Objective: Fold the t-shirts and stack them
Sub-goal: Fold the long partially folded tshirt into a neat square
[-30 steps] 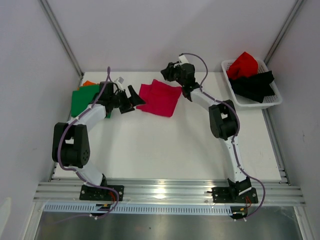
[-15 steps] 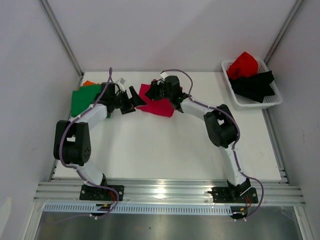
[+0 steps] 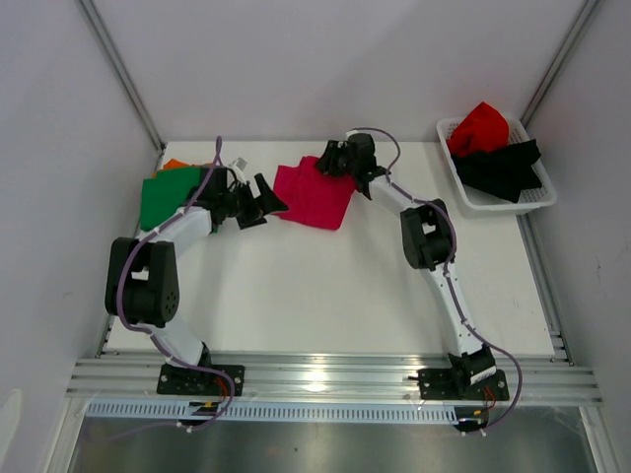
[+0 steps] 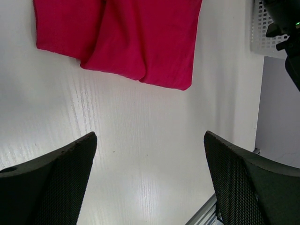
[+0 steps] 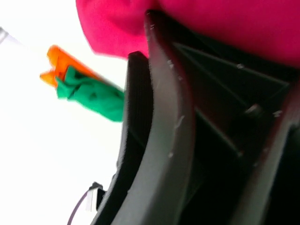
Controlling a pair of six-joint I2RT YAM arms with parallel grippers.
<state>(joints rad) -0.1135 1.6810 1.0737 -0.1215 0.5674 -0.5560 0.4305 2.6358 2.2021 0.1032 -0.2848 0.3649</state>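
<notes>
**A:** Why does the left gripper (image 4: 150, 140) sit just short of the magenta shirt (image 3: 315, 195), carrying nothing?

**B:** It looks parked. Its jaws are spread as wide as they go, with only bare table (image 3: 296, 286) between them, and the shirt's edge is a little ahead. I'd guess it waits there to take that side once the other arm is ready.

**A:** And the right gripper (image 3: 327, 161)?

**B:** It is down at the far edge of the magenta shirt, on the side away from the arm bases. That suits lifting the edge to fold it over. Whether its fingers have actually closed on the cloth, I cannot tell.

**A:** Doesn't its own camera settle that?

**B:** No. That view is blurred: one dark finger fills it, and magenta cloth lies across the top, touching or nearly so. It does show the green shirt (image 3: 161, 200) and the orange shirt (image 3: 175, 164) beyond the magenta one, the same pile the overhead view puts well off to its left.

**A:** What does the left wrist view add?

**B:** The magenta shirt's layers. Overhead it reads as one flat patch, but up close two lobes overlap along a crease, so it seems partly folded.

**A:** The rest?

**B:** The overhead view shows the basket (image 3: 490, 203), well off to the right of the magenta shirt, holding the red shirt (image 3: 480, 126) and the black shirt (image 3: 503, 166), neither folded yet.
</notes>
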